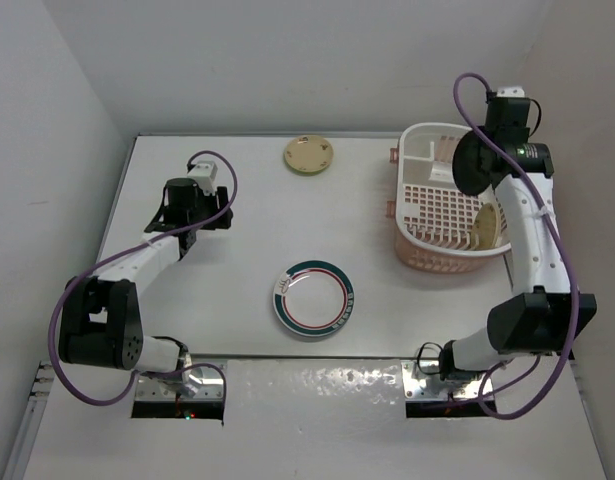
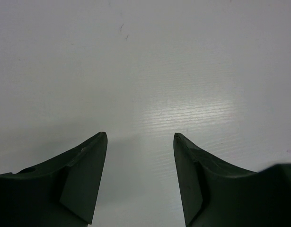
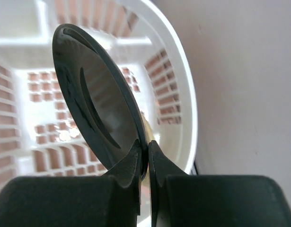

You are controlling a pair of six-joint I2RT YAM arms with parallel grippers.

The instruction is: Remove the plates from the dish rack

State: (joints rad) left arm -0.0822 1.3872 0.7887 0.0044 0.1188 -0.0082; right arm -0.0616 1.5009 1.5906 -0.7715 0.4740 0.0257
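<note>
My right gripper (image 1: 490, 158) is shut on the lower edge of a larger plate (image 1: 474, 162) that looks dark from its back. It holds the plate on edge above the white dish rack (image 1: 423, 132). In the right wrist view my gripper (image 3: 146, 150) pinches the plate's (image 3: 95, 94) rim over the rack (image 3: 182, 71). A small yellowish plate (image 1: 484, 228) leans in the rack's near right corner. A small tan plate (image 1: 308, 155) and a white plate with a green-red rim (image 1: 314, 298) lie flat on the table. My left gripper (image 1: 195, 218) is open and empty over bare table (image 2: 140, 138).
The rack stands on a salmon-pink base (image 1: 437, 262) at the table's right side, close to the right wall. The white table (image 1: 247, 240) is walled on the left, back and right.
</note>
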